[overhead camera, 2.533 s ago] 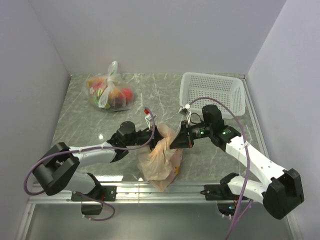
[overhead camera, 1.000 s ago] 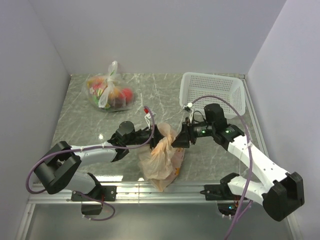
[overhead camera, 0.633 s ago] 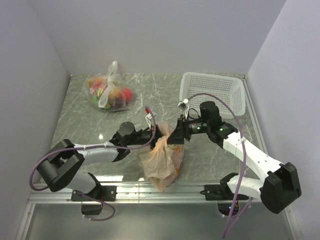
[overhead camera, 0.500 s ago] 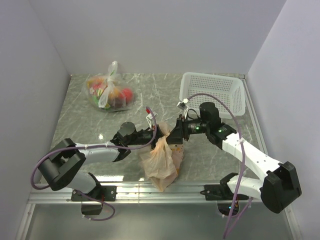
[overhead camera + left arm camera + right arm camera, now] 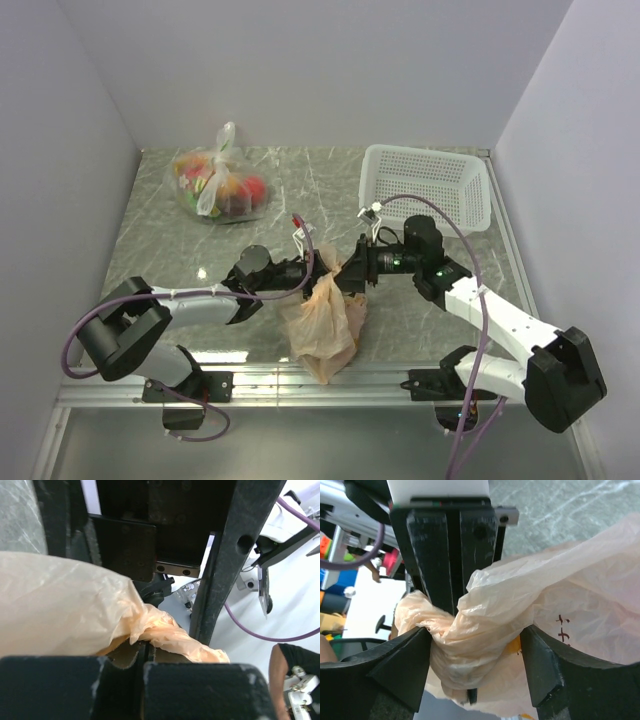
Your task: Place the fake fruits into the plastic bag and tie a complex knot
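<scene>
1. Where the 2 arms meet, in front of and to the left of the white plastic lattice basket, the thin, crinkly, translucent peach-orange plastic bag hangs from the left hand over the grey marbled tabletop. Its body sags away from the basket toward the near edge, well apart from the basket.
2. The left hand reaches the bag's gathered top from the side away from the basket and is closed tight on it. In the left wrist view its 2 black fingers meet edge to edge, with a twisted strip of the peach film pinched in the seam between them.
3. The right hand comes at the same gathered top from the basket side, nose to nose with the left hand. Its 2 fingers stand wide apart with the bunched neck of the bag between them. The film lies against both inner faces, but I cannot tell whether they press on it.
4. In the right wrist view the left hand's black fingers run straight into the bunch from above, and small dark red-brown printed marks show on the bag's wall.
5. Whether the fake fruits lie inside cannot be told through the film.
6. A clear colourless bag of mixed fruits with white handles lies far to the left of the basket, level with it, and well apart from the peach bag.
</scene>
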`<state>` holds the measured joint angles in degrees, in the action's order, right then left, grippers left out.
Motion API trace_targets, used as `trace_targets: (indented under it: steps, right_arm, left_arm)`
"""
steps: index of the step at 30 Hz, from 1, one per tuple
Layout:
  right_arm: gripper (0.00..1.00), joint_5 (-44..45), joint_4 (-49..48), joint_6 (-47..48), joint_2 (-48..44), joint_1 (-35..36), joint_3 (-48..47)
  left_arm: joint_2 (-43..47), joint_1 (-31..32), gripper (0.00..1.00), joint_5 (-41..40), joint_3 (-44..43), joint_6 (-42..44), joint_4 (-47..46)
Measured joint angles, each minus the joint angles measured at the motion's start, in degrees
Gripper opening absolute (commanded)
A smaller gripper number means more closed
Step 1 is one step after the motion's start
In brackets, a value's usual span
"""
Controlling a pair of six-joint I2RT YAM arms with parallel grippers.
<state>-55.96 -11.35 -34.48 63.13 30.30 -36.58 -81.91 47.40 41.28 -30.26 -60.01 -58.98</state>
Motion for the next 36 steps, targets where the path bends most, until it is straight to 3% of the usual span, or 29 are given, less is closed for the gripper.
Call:
trace_targets:
  steps: [12,16,30,31,34,35,36]
  right_arm:
    - [0.81,0.48,-13.6,-9.16,2.89,0.37,1.4]
    - [0.81,0.44,-13.7,-8.5,2.89,0.26,1.25]
    - [0.82,-4.07,23.69,18.25,-6.88,-10.25,-6.34]
    - [0.8,-4.46,25.55,19.47,-7.41,-11.1,-6.8]
    - [0.58,-5.25,30.84,22.56,-8.76,-13.62,-7.23]
    - [0.43,-5.62,32.15,23.23,-9.01,-14.25,-7.23]
    - [0.38,-6.05,33.14,23.93,-9.14,-14.75,-7.23]
  left_arm:
    - [-0.02,0.44,0.0,-1.33,-0.35,6.95,-1.14]
    - [-0.09,0.57,0.02,-2.16,-1.29,10.25,-0.55]
    - [-0.46,0.96,0.02,-1.66,-1.53,12.81,1.44]
    - [-0.46,0.96,0.0,-1.57,-1.6,12.79,1.44]
    - [-0.46,0.96,0.0,-1.22,-1.77,12.74,1.42]
    - [-0.46,0.96,0.0,-1.09,-1.81,12.72,1.42]
    - [-0.46,0.98,0.0,-0.98,-1.92,12.68,1.4]
